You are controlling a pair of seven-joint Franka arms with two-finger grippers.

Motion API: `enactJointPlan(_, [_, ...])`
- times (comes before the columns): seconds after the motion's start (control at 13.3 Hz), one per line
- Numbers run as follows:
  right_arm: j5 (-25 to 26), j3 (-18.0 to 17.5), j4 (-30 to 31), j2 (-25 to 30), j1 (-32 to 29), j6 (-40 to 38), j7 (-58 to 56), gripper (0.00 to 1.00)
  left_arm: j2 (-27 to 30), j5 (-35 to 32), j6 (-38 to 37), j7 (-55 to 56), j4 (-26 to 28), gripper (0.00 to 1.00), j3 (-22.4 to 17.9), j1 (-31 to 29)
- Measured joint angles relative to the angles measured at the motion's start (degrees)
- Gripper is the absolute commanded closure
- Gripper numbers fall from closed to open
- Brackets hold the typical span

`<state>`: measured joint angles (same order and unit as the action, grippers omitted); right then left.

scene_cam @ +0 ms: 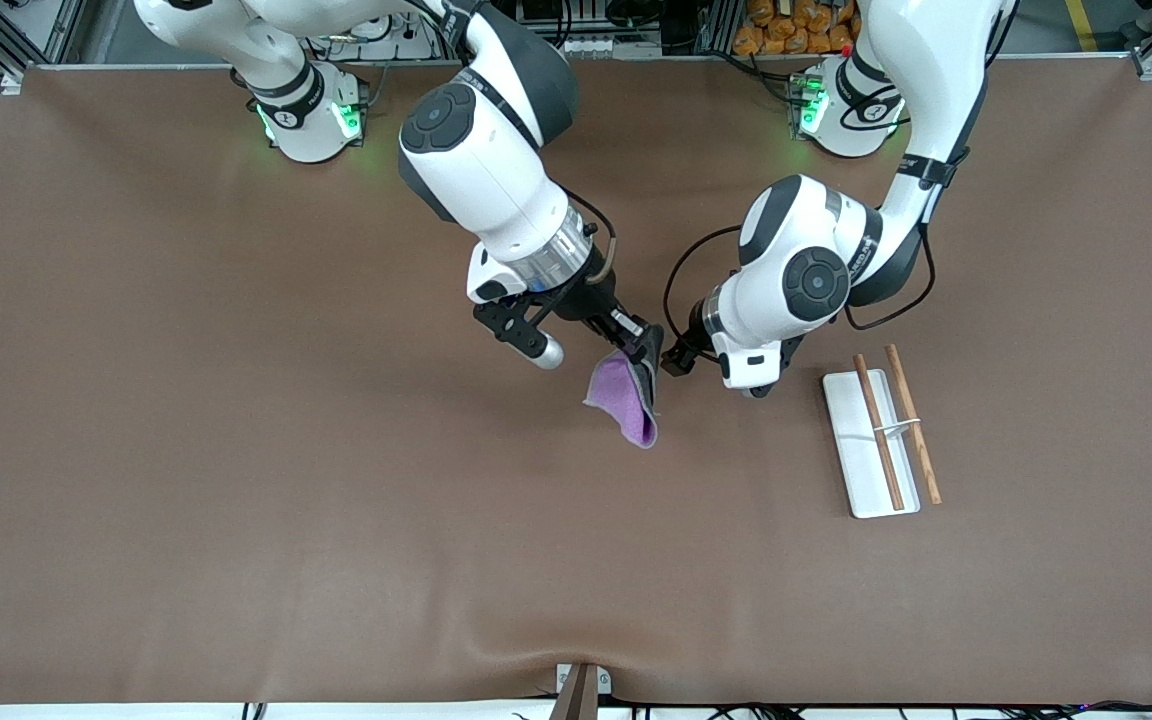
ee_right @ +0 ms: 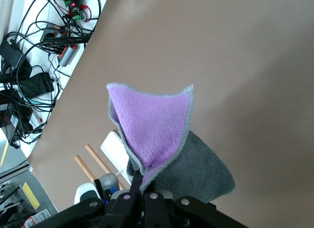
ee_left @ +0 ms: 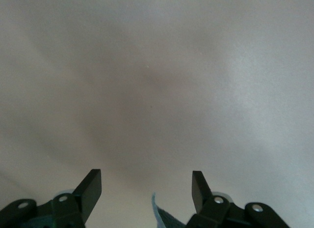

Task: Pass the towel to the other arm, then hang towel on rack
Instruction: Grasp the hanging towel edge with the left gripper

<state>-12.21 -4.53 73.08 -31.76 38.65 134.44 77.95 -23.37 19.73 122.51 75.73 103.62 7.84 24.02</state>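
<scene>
My right gripper (scene_cam: 648, 345) is shut on the top corner of the towel (scene_cam: 623, 405), which hangs over the middle of the table with its purple side toward the front camera. The right wrist view shows the purple and dark grey folds of the towel (ee_right: 157, 134) pinched in that gripper (ee_right: 140, 181). My left gripper (scene_cam: 678, 358) is open right beside the held corner. In the left wrist view a grey edge of the towel (ee_left: 159, 215) sits between the open fingers of this gripper (ee_left: 146, 186), apart from both. The rack (scene_cam: 876, 430) stands toward the left arm's end.
The rack's white base (scene_cam: 856, 450) carries two brown rods (scene_cam: 911, 420); it also shows in the right wrist view (ee_right: 114, 148). Brown cloth covers the table (scene_cam: 236, 450). Cables and electronics (ee_right: 39, 66) lie off the table's edge.
</scene>
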Motion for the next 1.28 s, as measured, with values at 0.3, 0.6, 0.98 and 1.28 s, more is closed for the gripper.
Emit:
enactJointPlan(0.3, [0.00,0.01,0.00,0.00,0.00,0.00,0.01,1.00,0.00,3.63,1.11,0.01,0.02,0.42,0.01,-0.04])
enactJointPlan(0.6, [0.00,0.01,0.00,0.00,0.00,0.00,0.01,1.00,0.00,6.30,2.29,0.02,0.02,0.50,0.02,-0.12])
enactJointPlan(0.98, [0.00,0.01,-0.01,0.00,0.00,0.00,0.01,1.00,0.00,6.61,2.37,0.05,0.24,0.54,0.11,-0.06])
enactJointPlan(1.28, [0.00,0.02,-0.01,0.00,0.00,0.00,0.01,1.00,-0.20,6.65,2.37,0.08,0.85,0.65,0.23,0.00])
